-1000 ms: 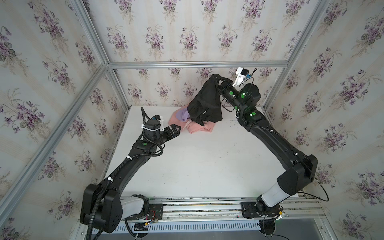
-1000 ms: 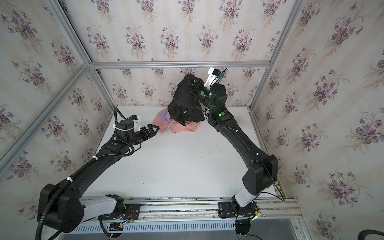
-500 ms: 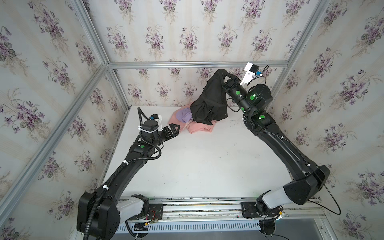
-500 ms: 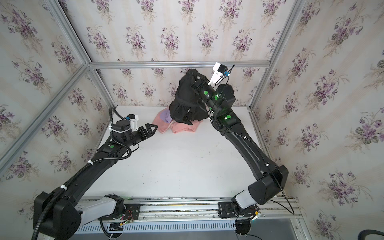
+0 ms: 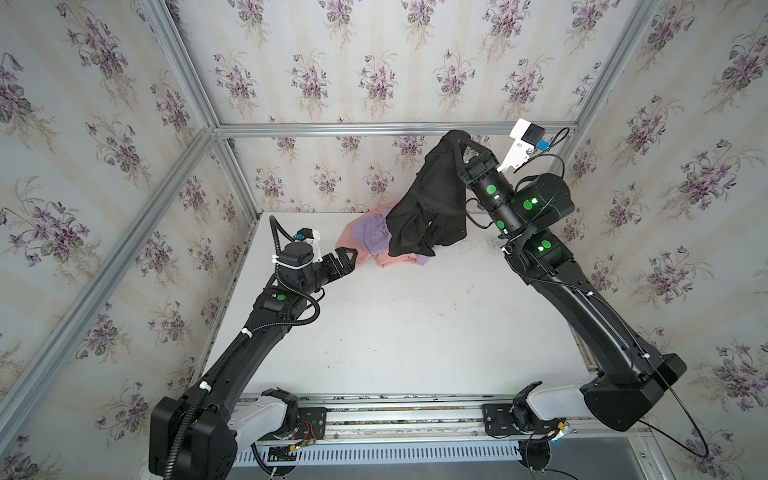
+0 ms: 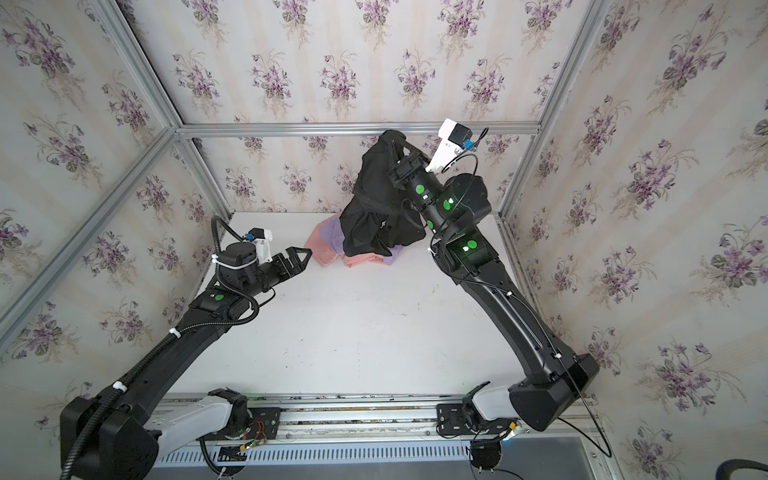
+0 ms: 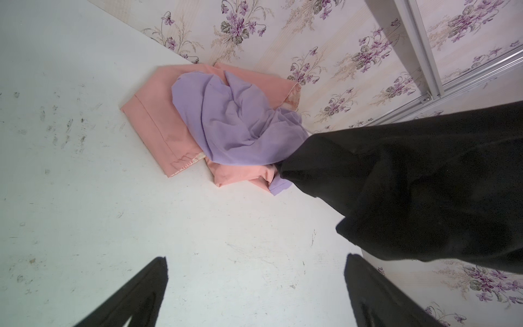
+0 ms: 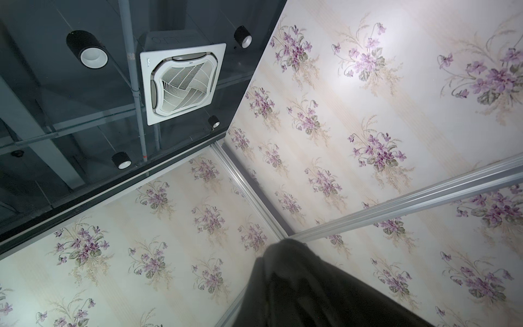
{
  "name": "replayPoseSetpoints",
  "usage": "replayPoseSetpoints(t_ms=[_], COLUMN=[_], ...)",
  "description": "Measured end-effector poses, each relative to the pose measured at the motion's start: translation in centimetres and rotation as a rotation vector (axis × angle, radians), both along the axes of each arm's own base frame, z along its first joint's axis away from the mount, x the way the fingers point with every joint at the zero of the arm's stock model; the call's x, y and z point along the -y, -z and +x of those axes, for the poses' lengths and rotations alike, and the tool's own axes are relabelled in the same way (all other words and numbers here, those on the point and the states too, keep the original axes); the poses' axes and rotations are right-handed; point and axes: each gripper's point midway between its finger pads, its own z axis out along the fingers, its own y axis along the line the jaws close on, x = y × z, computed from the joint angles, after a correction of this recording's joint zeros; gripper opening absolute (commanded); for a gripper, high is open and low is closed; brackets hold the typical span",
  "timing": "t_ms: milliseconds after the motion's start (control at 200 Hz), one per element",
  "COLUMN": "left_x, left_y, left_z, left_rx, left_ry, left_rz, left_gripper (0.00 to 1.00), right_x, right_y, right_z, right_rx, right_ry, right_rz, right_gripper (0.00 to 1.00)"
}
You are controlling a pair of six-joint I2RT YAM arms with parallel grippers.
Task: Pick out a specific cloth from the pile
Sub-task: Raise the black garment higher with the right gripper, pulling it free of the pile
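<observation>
Cloth (image 5: 432,199), black, in both top views: clamped by its upper fold in right gripper (image 5: 457,139), jaws together on it, held high, draped down below that gripper toward the pile (image 5: 374,241). Left gripper (image 5: 349,252) well above table (image 5: 415,324), jaws apart, empty, pile just ahead of its tips, not touching.

Left wrist view: fingers (image 7: 135,294) spread wide. Ahead of them, lavender cloth (image 7: 232,127) atop pink cloth (image 7: 152,121). Cloth (image 7: 410,184) hanging ahead and off to one side, lower end by the pile, contact unclear.

Right wrist view: only a dark fold of cloth (image 8: 297,288), gripper itself hidden.
</observation>
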Motion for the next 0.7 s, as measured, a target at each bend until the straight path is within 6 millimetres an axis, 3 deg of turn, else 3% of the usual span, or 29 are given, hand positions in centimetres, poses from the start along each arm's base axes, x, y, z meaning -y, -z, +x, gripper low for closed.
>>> replayPoseSetpoints(t_ms=[175,315,700], left_x=[-0.1,-0.1,-0.4], left_y=[-0.9,-1.7,-4.0], left_z=[-0.2,-0.2,-1.0], left_rx=[0.02,0.04,0.087], left_ry=[-0.001,-0.002,-0.006], left_rz=[-0.004,-0.006,-0.017], left_gripper=[1.0,1.0,1.0], right_x=[-0.8,0.0,1.0], right_y=[-1.4,-2.9,-4.8], right_z=[-2.0,-3.2,-6.3], right_rx=[0.038,0.071,0.124], right_ry=[-0.023,-0.012,-0.03], right_rz=[-0.009,0.005,0.018], right_gripper=[0.0,0.0,0.0])
